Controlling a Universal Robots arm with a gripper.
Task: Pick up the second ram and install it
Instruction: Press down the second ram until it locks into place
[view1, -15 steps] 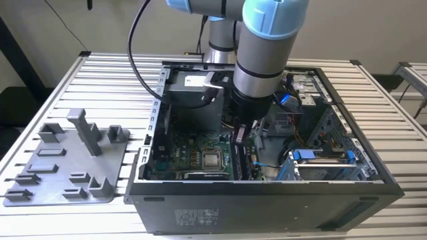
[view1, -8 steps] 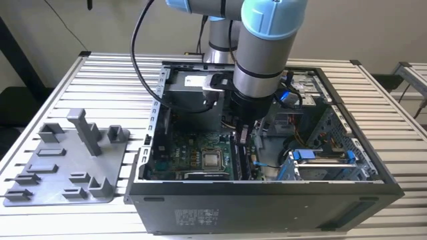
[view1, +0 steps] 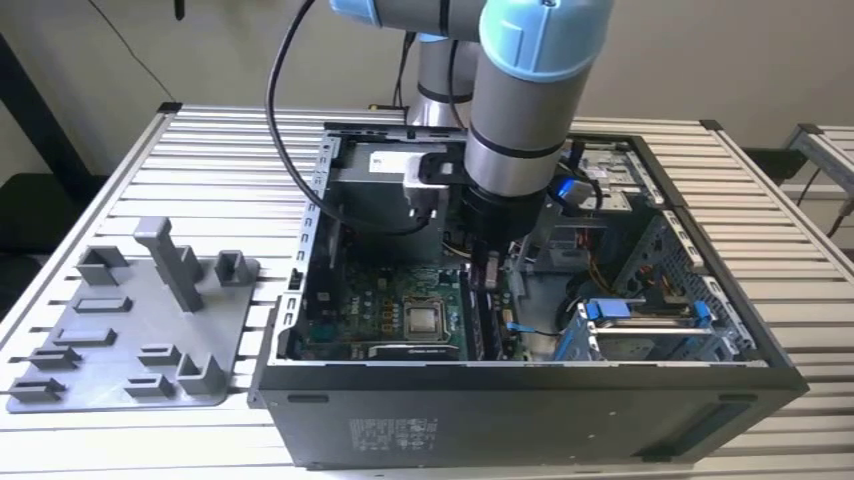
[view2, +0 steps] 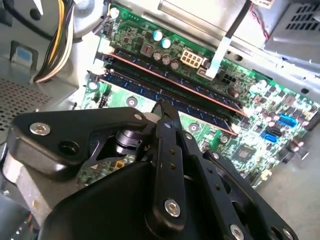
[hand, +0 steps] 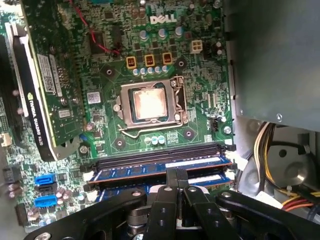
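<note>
Second wrist view, gripper (view2: 161, 107): black linkage fingers drawn close together, tips meeting at the top edge of the second ram (view2: 167, 97); they do not pinch it, at most they press on it.
First wrist view, gripper (hand: 176, 176): fingers narrow, tips at the blue memory boards in their dark slots.
Second ram, place: lying along the memory slots (hand: 155, 167), on the gripper side of the CPU socket (hand: 149, 105), apparently in or over a slot beside another dark slot.
Risk, seating: if the board is tilted or off the slot's key, a downward push could jam it or stress the slot latches.
Risk, grip: narrow contact at mid-length may let one end ride high, leaving it half seated.
Risk, clearance: the graphics card (hand: 37, 85) stands beyond the CPU socket, well apart; cable bundle (hand: 285, 165) lies near the slot end and could snag the linkage.
Exterior view, arm (view1: 527, 110): reaching down into the open computer case (view1: 534, 400), above the motherboard near the CPU socket (view1: 424, 320).
</note>
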